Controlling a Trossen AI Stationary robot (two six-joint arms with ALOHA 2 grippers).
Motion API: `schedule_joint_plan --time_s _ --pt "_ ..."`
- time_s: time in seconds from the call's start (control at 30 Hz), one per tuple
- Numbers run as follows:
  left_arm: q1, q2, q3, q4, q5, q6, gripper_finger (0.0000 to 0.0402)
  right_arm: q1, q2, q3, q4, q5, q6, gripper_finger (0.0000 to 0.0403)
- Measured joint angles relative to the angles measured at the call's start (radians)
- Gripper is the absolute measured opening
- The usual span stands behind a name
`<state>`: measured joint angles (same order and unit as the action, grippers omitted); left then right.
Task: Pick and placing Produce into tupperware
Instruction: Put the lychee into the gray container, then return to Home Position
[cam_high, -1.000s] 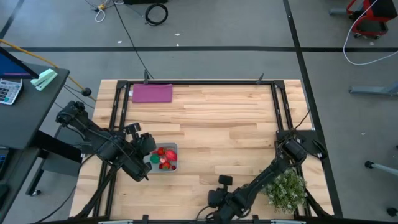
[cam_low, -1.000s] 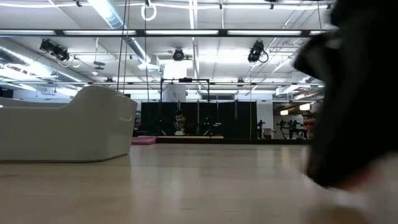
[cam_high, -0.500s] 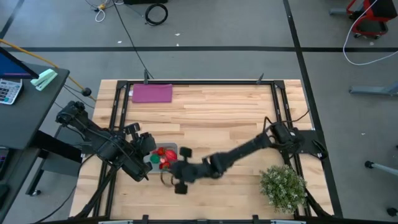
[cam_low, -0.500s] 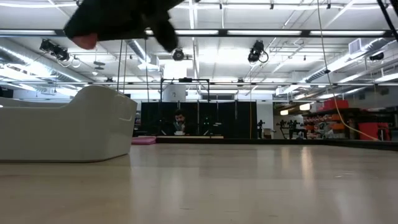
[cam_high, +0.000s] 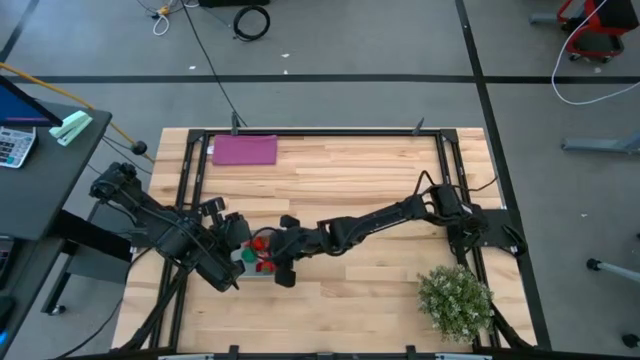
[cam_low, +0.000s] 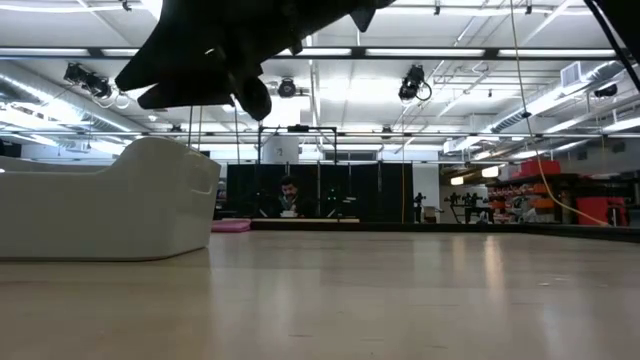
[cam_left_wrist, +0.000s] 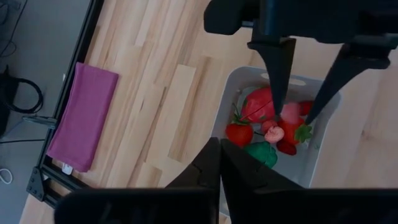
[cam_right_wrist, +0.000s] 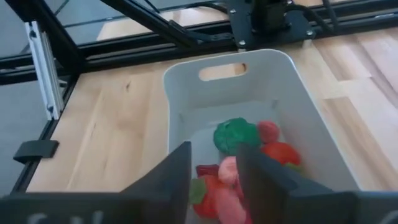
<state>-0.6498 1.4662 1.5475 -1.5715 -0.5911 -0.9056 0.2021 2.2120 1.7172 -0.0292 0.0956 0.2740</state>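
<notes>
The translucent grey-white tupperware (cam_high: 246, 258) stands near the table's left front and also shows in the low view (cam_low: 110, 200). It holds several red and pink produce pieces (cam_left_wrist: 258, 106) and one green piece (cam_right_wrist: 236, 134). My right gripper (cam_right_wrist: 214, 155) hangs over the tupperware, pointing left and slightly down, fingers open. A pink piece (cam_right_wrist: 229, 171) lies below the gap between its fingers, among the other pieces, and shows again in the left wrist view (cam_left_wrist: 290, 112). My left gripper (cam_left_wrist: 219, 163) is shut and empty, hovering just off the tupperware's left end (cam_high: 237, 232).
A flat purple mat (cam_high: 244, 150) lies at the far left of the table. A bushy pale-green plant (cam_high: 455, 300) stands at the near right corner. Black frame rails (cam_high: 190, 180) run along the table's sides. A person (cam_low: 288, 195) sits far behind the table.
My right gripper has swung from the table's near edge toward the left and far side, ending above the tupperware. Half a second ago the low view showed a pink piece at its fingertips; that view no longer shows the piece there.
</notes>
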Motion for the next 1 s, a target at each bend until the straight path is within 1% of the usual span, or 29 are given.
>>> schedule_joint_plan --time_s 0.1,0.17,0.23,0.3,0.4,0.47,0.53,0.63,0.73,0.87,0.93,1.0 --pt "0.000 0.000 0.000 0.000 0.000 0.002 0.0011 0.004 0.000 0.000 0.000 0.000 -0.016 0.0162" --pt "0.001 0.000 0.000 0.001 0.000 0.041 0.0010 0.004 -0.008 0.000 -0.007 -0.001 -0.028 0.0172" --pt "0.002 0.000 0.000 0.000 0.001 0.057 0.0011 0.004 -0.038 -0.002 -0.069 -0.006 -0.031 0.0177" --pt "-0.001 0.000 0.000 0.000 0.001 0.070 0.0014 0.004 -0.100 -0.002 -0.188 -0.008 -0.064 0.0178" --pt "0.000 -0.032 0.000 0.002 -0.021 0.132 0.0014 0.009 -0.219 0.001 -0.398 -0.001 -0.094 0.0177" --pt "0.017 -0.072 0.000 0.001 -0.062 0.108 0.0010 0.017 -0.302 0.000 -0.546 -0.001 -0.066 0.0177" --pt "0.041 -0.125 0.000 0.002 -0.075 0.068 0.0006 0.034 -0.389 0.000 -0.649 0.017 -0.019 0.0176" --pt "0.077 -0.235 0.000 0.000 -0.080 0.015 0.0005 0.095 -0.525 -0.031 -0.718 0.111 -0.012 0.0177" --pt "0.080 -0.362 0.000 0.000 -0.080 -0.059 0.0013 0.192 -0.653 -0.108 -0.745 0.242 0.032 0.0178" --pt "0.053 -0.510 -0.022 0.003 -0.117 -0.159 0.0023 0.358 -0.813 -0.299 -0.737 0.464 0.177 0.0176" --pt "0.035 -0.562 -0.076 0.003 -0.144 -0.213 0.0020 0.442 -0.878 -0.419 -0.735 0.559 0.290 0.0177" --pt "0.023 -0.597 -0.169 0.020 -0.154 -0.279 0.0013 0.516 -0.933 -0.540 -0.722 0.615 0.409 0.0177"
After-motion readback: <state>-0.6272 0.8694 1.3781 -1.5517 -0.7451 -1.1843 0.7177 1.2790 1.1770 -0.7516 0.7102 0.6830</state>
